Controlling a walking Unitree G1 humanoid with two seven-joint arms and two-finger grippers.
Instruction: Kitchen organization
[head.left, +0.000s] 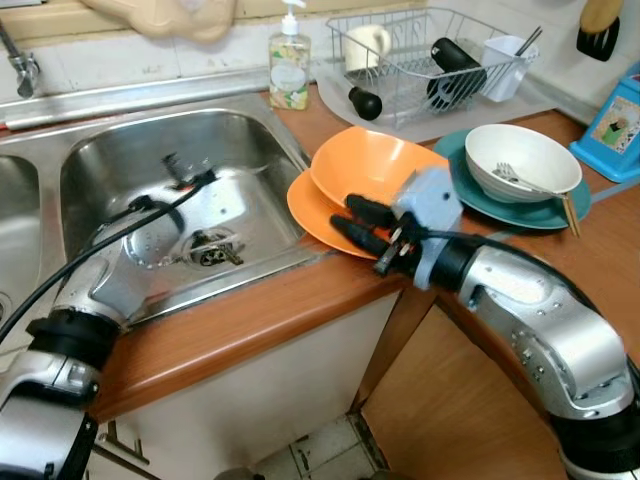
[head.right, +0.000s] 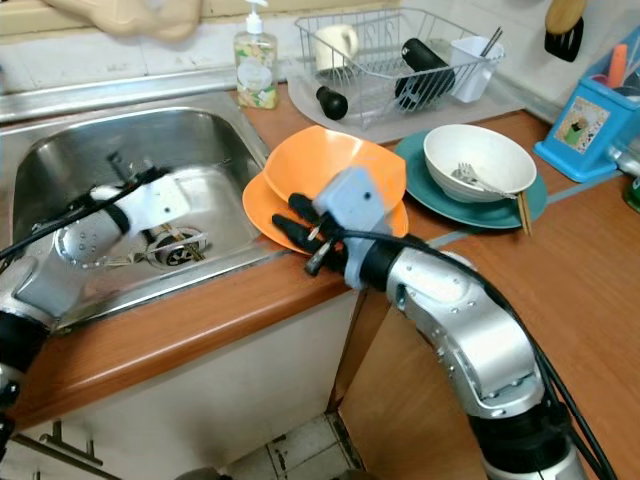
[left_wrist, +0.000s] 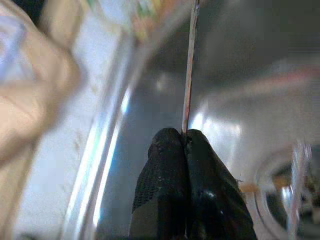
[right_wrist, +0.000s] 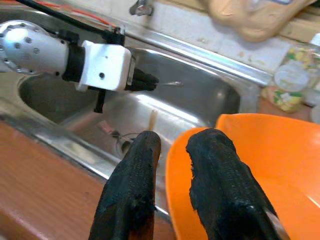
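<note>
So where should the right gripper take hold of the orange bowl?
By the near rim of the orange bowl, coming from the counter side: it tilts on the orange plate, lifting that edge. The right gripper already has open fingers at the plate's rim.

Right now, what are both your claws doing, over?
Left gripper shut on thin utensil inside sink. Right gripper open, straddling orange plate rim. Orange bowl stacked on it.

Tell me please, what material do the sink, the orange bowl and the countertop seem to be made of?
Sink: stainless steel, brushed, judging by its grey mirror-like reflections. Orange bowl: probably plastic or melamine, with even colour and a soft sheen, though glazed ceramic is possible. Countertop: wood-look, reddish brown and smooth; solid wood or laminate, I cannot tell.
</note>
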